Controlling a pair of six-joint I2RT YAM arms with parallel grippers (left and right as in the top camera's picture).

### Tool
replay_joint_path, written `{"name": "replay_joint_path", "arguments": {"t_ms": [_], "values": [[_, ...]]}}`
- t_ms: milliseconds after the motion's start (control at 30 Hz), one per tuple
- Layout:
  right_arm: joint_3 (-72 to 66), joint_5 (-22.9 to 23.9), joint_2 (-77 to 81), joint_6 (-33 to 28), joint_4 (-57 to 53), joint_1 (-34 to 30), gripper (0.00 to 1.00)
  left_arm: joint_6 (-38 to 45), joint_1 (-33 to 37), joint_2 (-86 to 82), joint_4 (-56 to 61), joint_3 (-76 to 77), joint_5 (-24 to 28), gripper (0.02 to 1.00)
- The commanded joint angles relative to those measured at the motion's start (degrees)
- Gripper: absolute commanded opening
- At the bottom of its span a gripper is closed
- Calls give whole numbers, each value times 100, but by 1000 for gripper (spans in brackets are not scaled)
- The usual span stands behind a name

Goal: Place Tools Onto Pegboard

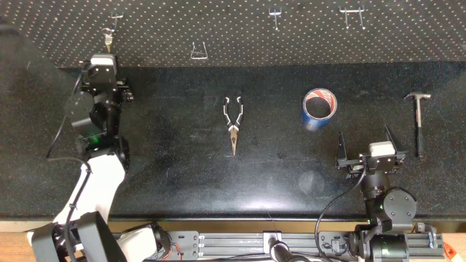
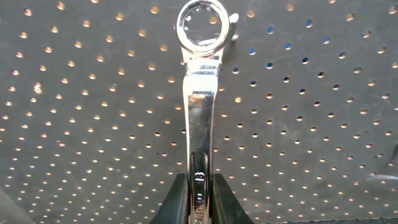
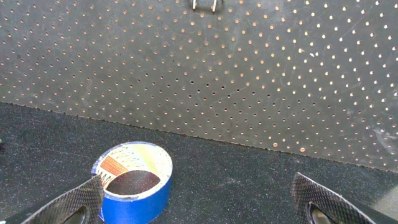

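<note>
My left gripper (image 2: 199, 202) is shut on the shaft of a shiny wrench (image 2: 199, 106), held upright against the pegboard (image 2: 93, 124). Its ring end (image 2: 201, 23) sits at a metal hook (image 2: 232, 28); whether it hangs on it I cannot tell. From above, the left gripper (image 1: 104, 64) is at the pegboard's far left below the wrench (image 1: 108, 38). Pliers (image 1: 233, 120) lie mid-table, a blue tape roll (image 1: 319, 108) to their right, a hammer (image 1: 419, 124) far right. My right gripper (image 1: 369, 149) stands open near the tape roll (image 3: 132, 179), holding nothing.
The pegboard (image 1: 291, 36) runs along the table's back edge with bare hooks: a wire loop (image 1: 199, 51), a hook (image 1: 274, 16) and a double hook (image 1: 352, 16), also seen as the double hook (image 3: 206, 5). The black tabletop (image 1: 175, 160) has free room in front.
</note>
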Motion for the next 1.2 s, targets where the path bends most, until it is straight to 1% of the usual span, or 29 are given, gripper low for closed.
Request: {"name": "replay_joint_path", "arguments": {"t_ms": [33,400,633,700,933,1000,1200], "values": [[-24,-68,-42,-61,-15,28,978,-26,-63,-13,48,170,116,27],[-24,-68,-42,-61,-15,28,978,-28,-66,-103,-44,170,98,27],[-24,-68,-42,-61,-15,28,978,-31,-63,-166,-557,168,52,27],[-24,-68,-42,-61,-15,28,978,-33,-55,-614,-898,168,-79,27],[-24,-68,-42,-61,-15,28,978,-35,-59,-1403,-1547,168,-79,25],[-24,-68,-42,-61,-15,28,982,-33,-57,-1388,-1556,168,-229,25],[-24,-68,-42,-61,-15,28,978,-33,-59,-1261,-1499,168,-227,27]]}}
